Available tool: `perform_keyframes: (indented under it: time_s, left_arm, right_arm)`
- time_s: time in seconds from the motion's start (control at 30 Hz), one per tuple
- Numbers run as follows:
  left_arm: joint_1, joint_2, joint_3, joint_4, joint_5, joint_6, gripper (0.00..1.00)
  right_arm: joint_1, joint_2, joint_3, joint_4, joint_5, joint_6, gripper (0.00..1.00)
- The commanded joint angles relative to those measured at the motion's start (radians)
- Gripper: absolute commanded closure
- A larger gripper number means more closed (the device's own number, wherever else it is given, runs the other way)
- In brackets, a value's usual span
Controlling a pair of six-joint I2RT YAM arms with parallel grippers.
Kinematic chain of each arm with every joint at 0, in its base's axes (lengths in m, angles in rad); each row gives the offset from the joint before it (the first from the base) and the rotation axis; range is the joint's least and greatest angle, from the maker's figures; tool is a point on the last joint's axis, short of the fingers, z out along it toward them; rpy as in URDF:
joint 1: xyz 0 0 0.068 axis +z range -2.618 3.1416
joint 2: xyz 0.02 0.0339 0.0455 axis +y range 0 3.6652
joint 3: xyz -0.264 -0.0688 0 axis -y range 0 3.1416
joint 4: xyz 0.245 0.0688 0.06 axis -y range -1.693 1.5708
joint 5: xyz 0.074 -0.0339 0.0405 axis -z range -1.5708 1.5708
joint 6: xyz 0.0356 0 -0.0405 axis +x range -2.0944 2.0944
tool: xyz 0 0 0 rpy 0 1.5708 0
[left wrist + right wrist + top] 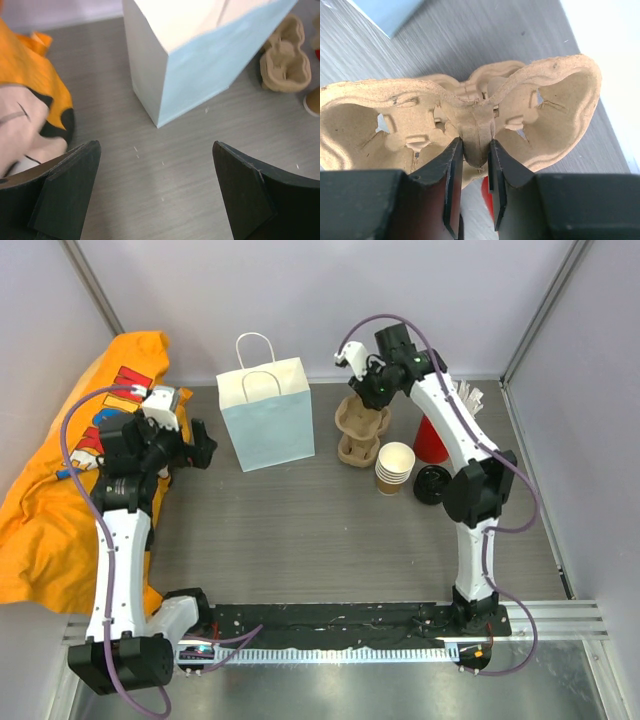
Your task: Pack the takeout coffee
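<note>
From where I stand, the right gripper (pixel 368 398) reaches to the far side of the table (pixel 320 530) and comes down on the moulded pulp cup carrier (pixel 362 425). In the right wrist view the right gripper's (pixel 476 152) two black fingers are pinched against either side of the carrier's (pixel 560 100) central ridge, touching it on both faces. A second pulp layer shows under the first, so it may be a stack. I cannot tell whether the gripped one is off the surface.

The left gripper (pixel 200 452) hangs over the table's left side with its fingers spread wide and nothing between them. Its own camera shows the left gripper's (pixel 157 187) fingers well apart over bare grey tabletop. Just ahead of it stands the paper bag (pixel 268 425), upright, white with a pale blue front face (pixel 200 70) and its handles up. Behind the left arm lies a crumpled orange printed cloth (pixel 50 510).

Near the carrier on its right are a stack of lidless brown cups (pixel 395 468) with white rims, a round black lid (pixel 430 483) partly hidden by the right arm's elbow, and a red cone-shaped object (pixel 430 443). As for the takeout coffee, a single lidded cup, I cannot pick it out in any view. The black lid may be loose or may sit on something, and I cannot tell which.
</note>
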Motion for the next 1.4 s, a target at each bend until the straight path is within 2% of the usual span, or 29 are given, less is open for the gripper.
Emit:
perform_keyframes:
  time_s: [0.0, 0.2, 0.33, 0.6, 0.73, 0.8, 1.0, 1.37]
  left_arm:
    - [0.006, 0.042, 0.135, 0.113, -0.052, -0.02, 0.0]
    - [0.004, 0.177, 0.281, 0.234, -0.004, -0.054, 0.0]
    - [0.006, 0.262, 0.284, 0.413, 0.105, -0.052, 0.0]
    - [0.004, 0.489, 0.328, 0.623, 0.211, -0.054, 0.02]
    - [0.004, 0.572, 0.356, 0.787, 0.286, -0.134, 0.02]
    - [0.003, 0.615, 0.411, 0.808, 0.353, -0.198, 0.02]
    - [-0.003, 0.756, 0.511, 0.91, 0.435, -0.354, 0.04]
    - [-0.051, 0.914, 0.686, 0.855, 0.501, -0.344, 0.14]
  right_arm:
    - [-0.002, -0.192, -0.085, 0.126, -0.05, 0.114, 0.71]
    - [-0.002, -0.381, -0.253, 0.196, -0.097, 0.166, 0.7]
    - [-0.002, -0.479, -0.346, 0.204, -0.139, 0.177, 0.7]
    - [-0.001, -0.627, -0.441, 0.206, -0.186, 0.186, 0.7]
    - [-0.001, -0.673, -0.478, 0.203, -0.191, 0.188, 0.7]
    - [-0.001, -0.683, -0.494, 0.204, -0.189, 0.189, 0.7]
    - [-0.001, -0.725, -0.564, 0.223, -0.186, 0.191, 0.7]
    - [-0.001, -0.728, -0.549, 0.215, -0.217, 0.207, 0.7]
